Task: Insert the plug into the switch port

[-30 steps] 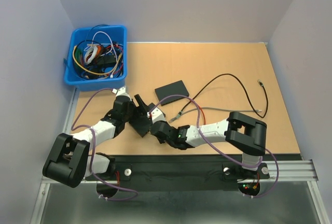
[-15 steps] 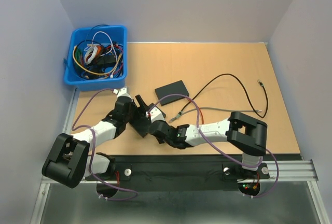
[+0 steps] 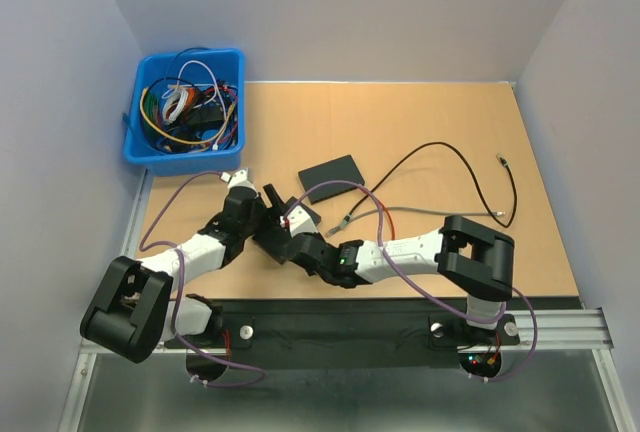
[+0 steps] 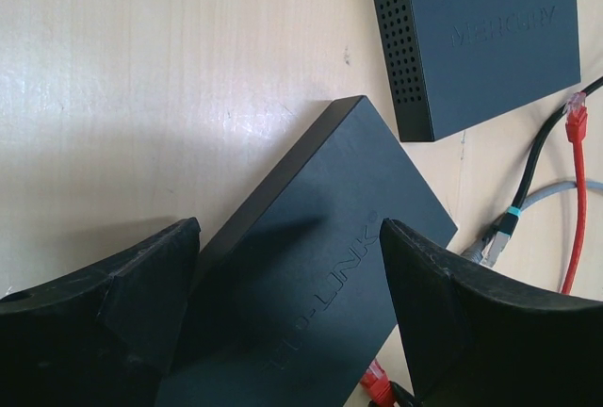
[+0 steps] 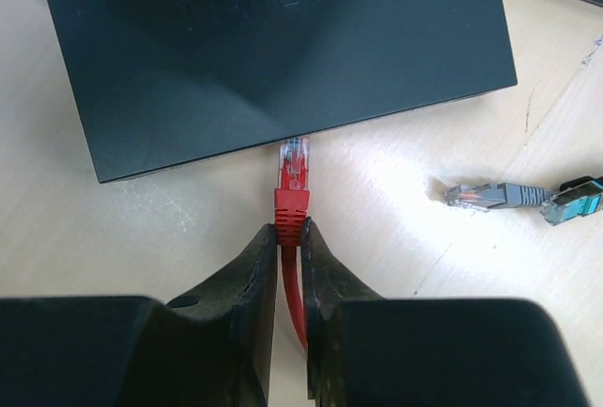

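Observation:
A black TP-LINK switch [image 4: 320,275] lies flat on the table, also in the right wrist view [image 5: 273,40] and the top view [image 3: 270,239]. My left gripper [image 4: 287,237] is open, its fingers [image 4: 141,284] standing wide on either side over the switch. My right gripper [image 5: 292,230] is shut on a red plug [image 5: 292,190] by its boot. The plug's clear tip points at the switch's near edge and touches or nearly touches it. The port itself is hidden under that edge. In the top view both grippers [image 3: 268,212] [image 3: 297,242] meet at the switch.
A second black switch [image 3: 331,178] lies just beyond, also in the left wrist view [image 4: 480,35]. A grey plug [image 5: 490,196] and a black plug with a teal band [image 5: 575,204] lie right of the red one. A black cable [image 3: 470,167] loops at right. A blue bin [image 3: 185,112] of cables stands back left.
My right gripper has edged left and forward towards the switch with the red plug in it. The left gripper has shifted slightly over the switch.

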